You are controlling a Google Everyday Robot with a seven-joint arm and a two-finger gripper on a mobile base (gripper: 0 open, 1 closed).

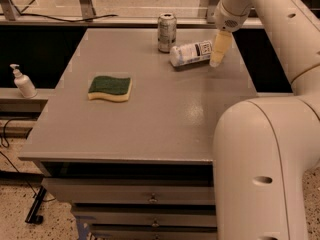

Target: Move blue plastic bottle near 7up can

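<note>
The blue plastic bottle (192,54) lies on its side on the grey table (150,114) at the back, bottom pointing left. The 7up can (167,32) stands upright just left of and behind the bottle, a small gap apart. My gripper (219,49) is at the bottle's right end, low over the table, hiding that end. My arm comes down to it from the upper right.
A green and yellow sponge (110,88) lies on the left middle of the table. A white pump dispenser (23,82) stands on a lower ledge to the left. My robot body (265,174) fills the lower right. Drawers sit under the table's front edge.
</note>
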